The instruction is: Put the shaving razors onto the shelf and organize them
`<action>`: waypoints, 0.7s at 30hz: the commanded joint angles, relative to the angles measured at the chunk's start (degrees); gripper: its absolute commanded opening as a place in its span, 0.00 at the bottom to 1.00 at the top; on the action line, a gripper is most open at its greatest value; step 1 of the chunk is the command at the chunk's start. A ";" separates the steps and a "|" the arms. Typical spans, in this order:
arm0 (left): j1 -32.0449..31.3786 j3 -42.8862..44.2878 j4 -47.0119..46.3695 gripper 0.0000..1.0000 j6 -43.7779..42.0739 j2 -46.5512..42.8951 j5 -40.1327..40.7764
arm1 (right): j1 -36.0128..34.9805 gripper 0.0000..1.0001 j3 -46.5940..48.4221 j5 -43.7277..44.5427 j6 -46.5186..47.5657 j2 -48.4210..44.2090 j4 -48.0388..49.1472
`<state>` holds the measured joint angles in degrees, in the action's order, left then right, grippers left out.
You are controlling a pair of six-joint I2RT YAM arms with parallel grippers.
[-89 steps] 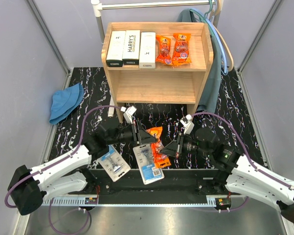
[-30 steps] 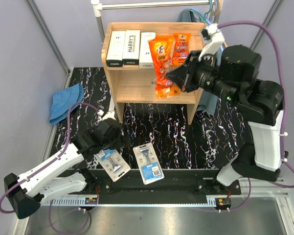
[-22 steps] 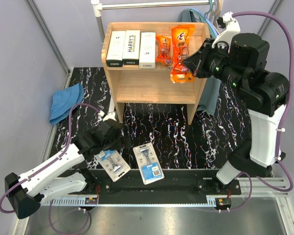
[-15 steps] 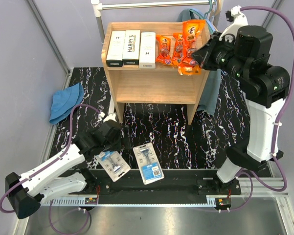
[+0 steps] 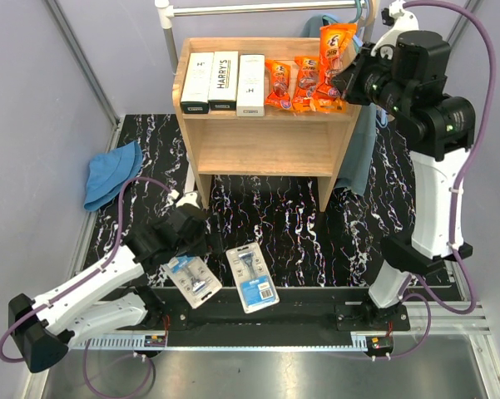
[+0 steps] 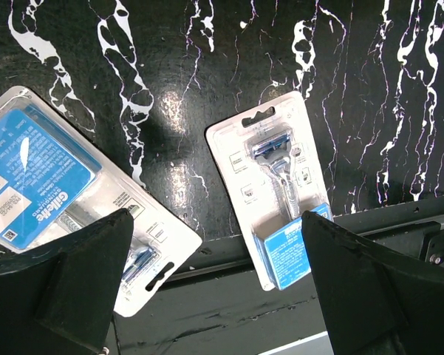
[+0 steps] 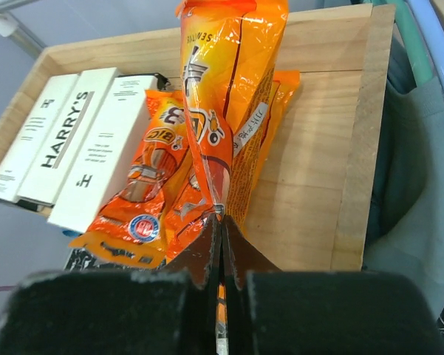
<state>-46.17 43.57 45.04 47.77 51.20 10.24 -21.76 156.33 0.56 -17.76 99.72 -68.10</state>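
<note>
The wooden shelf (image 5: 262,145) stands at the back. Its top tier holds three white boxes (image 5: 222,81) and two orange pouches (image 5: 291,83) lying flat. My right gripper (image 5: 343,83) is shut on the lower edge of a third orange pouch (image 5: 334,50), which it holds upright over the right end of the top tier. The right wrist view shows this pouch (image 7: 225,96) rising from the pinched right gripper (image 7: 222,222) above the shelf board (image 7: 310,170). My left gripper (image 6: 216,214) hangs open over two blister cards (image 6: 273,177) (image 6: 52,185) on the mat.
A blue hat (image 5: 112,173) lies on the mat at the left. A metal rail (image 5: 258,8) and a hanging teal garment (image 5: 366,141) stand behind and right of the shelf. Grey walls close in both sides. The blister cards (image 5: 252,277) lie near the front edge.
The right arm has lifted the orange pouch off the mat and moved it up and rightward to the right end of the top tier. The left arm moved down and sideways and opened its gripper, then stayed still.
</note>
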 commanded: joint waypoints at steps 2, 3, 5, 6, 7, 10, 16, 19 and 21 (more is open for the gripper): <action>-0.23 -0.15 -3.02 0.99 -1.36 0.65 -0.92 | 1.37 0.02 1.17 1.64 3.17 1.61 3.93; -0.15 -0.24 -3.46 0.99 -1.36 0.66 -0.92 | 1.45 0.03 1.17 2.16 3.34 1.79 4.20; -0.15 -0.24 -3.73 0.99 -1.62 1.00 -0.92 | 1.80 0.04 1.17 3.22 3.43 1.79 4.98; -0.15 -0.15 -3.90 0.99 -1.89 1.18 -0.92 | 1.98 0.04 0.99 3.13 3.35 1.79 5.16; -0.15 -0.07 -3.90 0.99 -1.98 1.79 -1.01 | 2.59 0.04 1.17 2.79 3.26 1.88 5.43; -0.23 0.28 -3.99 0.99 -2.42 2.76 -1.36 | 3.65 0.04 0.99 1.38 2.91 2.23 5.69; -0.23 -0.59 -4.52 0.99 -2.42 2.85 -1.98 | 5.41 0.05 -1.20 -2.22 2.82 2.58 5.52; -0.23 -1.12 -4.87 0.99 -2.42 2.68 -2.07 | 6.11 0.06 -1.47 -4.33 2.91 3.28 4.38; -0.23 -1.30 -5.13 0.99 -2.42 2.76 -2.24 | 6.20 0.06 -1.47 -7.13 2.82 3.81 3.59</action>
<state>-46.17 42.87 42.46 46.26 54.22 9.06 -16.08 154.71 -1.17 -15.84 102.72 -65.06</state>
